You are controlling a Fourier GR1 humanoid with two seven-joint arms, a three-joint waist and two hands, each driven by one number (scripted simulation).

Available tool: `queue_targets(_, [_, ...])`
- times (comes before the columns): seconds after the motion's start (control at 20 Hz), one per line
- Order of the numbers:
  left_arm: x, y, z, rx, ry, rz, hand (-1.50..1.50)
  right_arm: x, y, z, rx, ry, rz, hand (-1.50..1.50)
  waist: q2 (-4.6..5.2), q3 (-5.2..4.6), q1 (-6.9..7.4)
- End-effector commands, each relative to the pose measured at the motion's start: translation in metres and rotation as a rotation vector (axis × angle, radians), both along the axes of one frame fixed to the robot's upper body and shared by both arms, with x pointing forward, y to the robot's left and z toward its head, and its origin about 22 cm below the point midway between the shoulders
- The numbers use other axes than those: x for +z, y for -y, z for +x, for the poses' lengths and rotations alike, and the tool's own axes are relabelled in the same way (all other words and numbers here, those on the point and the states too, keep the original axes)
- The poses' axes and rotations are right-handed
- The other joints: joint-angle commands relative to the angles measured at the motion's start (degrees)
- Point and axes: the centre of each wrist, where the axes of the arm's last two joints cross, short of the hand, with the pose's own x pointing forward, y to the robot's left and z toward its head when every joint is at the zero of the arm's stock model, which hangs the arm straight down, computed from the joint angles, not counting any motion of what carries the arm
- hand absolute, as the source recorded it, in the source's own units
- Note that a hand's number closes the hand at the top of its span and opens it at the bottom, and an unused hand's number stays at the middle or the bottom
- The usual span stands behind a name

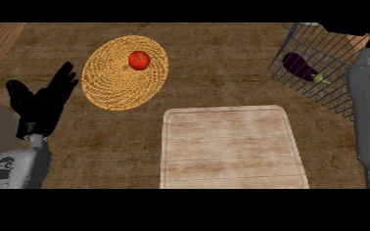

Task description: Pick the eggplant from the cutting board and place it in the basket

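Purple eggplant (pixel 299 65) lies inside the wire basket (pixel 289 80) at the far right of the brown counter (pixel 217 68), slanting with its green stem end low and to the right. Nearer sits a pale wooden cutting board (pixel 231 147), and a red tomato (pixel 139 60) rests on a round woven mat (pixel 119 90). At the left edge the left hand (pixel 43 100) rests with fingers straight up, holding nothing; only the right forearm (pixel 360 107) shows, so I cannot tell about that hand.

Brown, mottled desk (pixel 217 68) seen from steeply above. Three items rest directly on it: a round woven straw mat (pixel 115 85) at upper left, bearing a red tomato (pixel 139 60) near its upper edge; a pale wooden cutting board (pixel 231 149) at lower centre, its top bare; and a dark wire basket (pixel 318 63) at the right edge, well apart from the mat and near the board's upper right corner.
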Motion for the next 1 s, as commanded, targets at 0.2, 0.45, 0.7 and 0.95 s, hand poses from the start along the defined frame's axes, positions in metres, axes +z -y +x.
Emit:
queue_targets(0.2, [-0.015, 0.001, -0.017, 0.024, -0.027, -0.013, 0.00, 0.026, 0.041, -0.049, -0.121, 0.281, 0.242, -1.50, -0.77, 0.02, -1.67])
queue_targets(0.45, [0.004, -0.013, 0.003, 0.026, 0.001, 0.004, 0.00, 0.027, 0.093, -0.106, -0.094, 0.272, 0.282, -1.50, -0.34, 0.01, -1.73])
queue_targets(0.7, [-0.010, -0.007, -0.008, 0.029, -0.011, 0.000, 0.00, 0.017, 0.134, -0.170, -0.039, 0.181, 0.294, -1.50, -0.38, 0.02, -1.85])
queue_targets(0.95, [-0.016, -0.014, -0.022, 0.031, 0.012, 0.004, 0.00, -0.004, 0.165, -0.239, 0.011, 0.112, 0.291, -1.50, -0.50, 0.04, -2.20])
